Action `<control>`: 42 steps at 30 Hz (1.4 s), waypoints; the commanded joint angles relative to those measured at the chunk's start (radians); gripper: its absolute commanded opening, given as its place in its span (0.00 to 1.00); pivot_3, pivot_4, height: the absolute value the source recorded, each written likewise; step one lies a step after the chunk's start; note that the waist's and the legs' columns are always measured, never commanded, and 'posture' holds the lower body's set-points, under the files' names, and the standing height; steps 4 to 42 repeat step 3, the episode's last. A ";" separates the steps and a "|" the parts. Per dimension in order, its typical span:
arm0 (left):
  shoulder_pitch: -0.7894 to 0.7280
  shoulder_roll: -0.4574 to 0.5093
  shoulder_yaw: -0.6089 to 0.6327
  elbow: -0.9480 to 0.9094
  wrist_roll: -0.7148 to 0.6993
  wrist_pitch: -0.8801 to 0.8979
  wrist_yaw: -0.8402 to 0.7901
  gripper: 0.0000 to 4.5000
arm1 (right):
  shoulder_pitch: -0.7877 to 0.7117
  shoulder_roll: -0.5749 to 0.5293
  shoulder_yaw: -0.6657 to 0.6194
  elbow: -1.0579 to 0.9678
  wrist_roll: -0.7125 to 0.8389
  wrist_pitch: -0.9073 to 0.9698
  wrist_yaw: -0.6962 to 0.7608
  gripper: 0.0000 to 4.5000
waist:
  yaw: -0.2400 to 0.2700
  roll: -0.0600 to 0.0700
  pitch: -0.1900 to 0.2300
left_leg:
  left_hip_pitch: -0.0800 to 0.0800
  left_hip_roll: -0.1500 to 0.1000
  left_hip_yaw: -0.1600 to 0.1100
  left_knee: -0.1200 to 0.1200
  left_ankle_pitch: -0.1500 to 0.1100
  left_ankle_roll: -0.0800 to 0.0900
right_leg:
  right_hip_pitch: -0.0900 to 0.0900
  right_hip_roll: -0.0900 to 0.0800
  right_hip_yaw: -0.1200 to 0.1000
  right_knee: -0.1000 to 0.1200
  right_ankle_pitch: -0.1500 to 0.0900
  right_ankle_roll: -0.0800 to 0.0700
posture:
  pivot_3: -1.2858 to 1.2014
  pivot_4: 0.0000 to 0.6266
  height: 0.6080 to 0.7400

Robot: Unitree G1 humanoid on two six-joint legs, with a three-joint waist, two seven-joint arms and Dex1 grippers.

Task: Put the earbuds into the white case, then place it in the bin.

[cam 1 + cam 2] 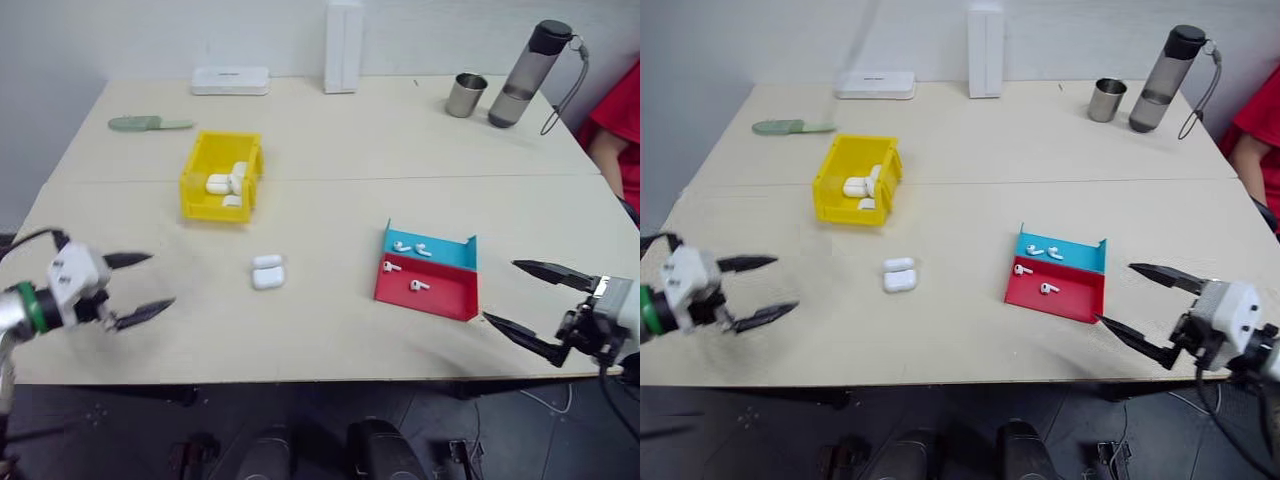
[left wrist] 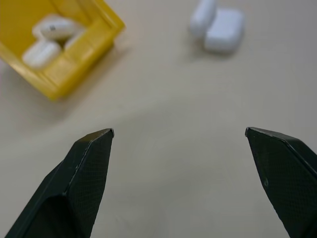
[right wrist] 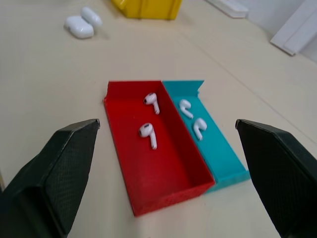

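While several white cases already lie inside the yellow bin (image 1: 200, 190), another white case (image 1: 268, 273) sits with its lid flipped back on the bare table (image 1: 330, 330), between the bin and two shallow trays. Two earbuds (image 3: 148, 119) rest in the red tray (image 3: 168, 173) and two more in the blue tray (image 3: 223, 158) touching its far side, none yet loaded into the case. Both arms hover at the near table edge, well apart from everything: the left gripper (image 1: 140, 286) faces the case with its fingers spread wide and empty, and the right gripper (image 1: 525, 292) points toward the trays, likewise gaping and holding nothing. By the look of it, this round is only beginning: earbuds must be picked up, seated, the lid closed, and the case carried to the bin.
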 commanded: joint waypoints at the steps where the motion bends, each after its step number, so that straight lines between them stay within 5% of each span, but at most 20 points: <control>1: 0.068 0.001 0.086 -0.062 -0.014 -0.027 0.011 0.99 | -0.013 -0.024 -0.040 0.052 0.009 -0.045 0.060 1.00 | 0.013 0.000 0.000 | 0.000 0.000 0.000 0.000 0.000 0.000 | 0.000 0.000 0.000 0.000 0.000 0.000 | 0.52 0.24 1.00; 42: 0.101 -0.007 0.099 -0.099 -0.041 -0.005 0.009 0.99 | -0.023 -0.027 -0.040 0.079 0.008 -0.057 0.078 1.00 | 0.019 0.000 0.000 | 0.000 0.000 0.000 0.000 0.000 0.001 | 0.001 0.000 0.000 -0.001 0.000 0.000 | 0.52 0.24 1.00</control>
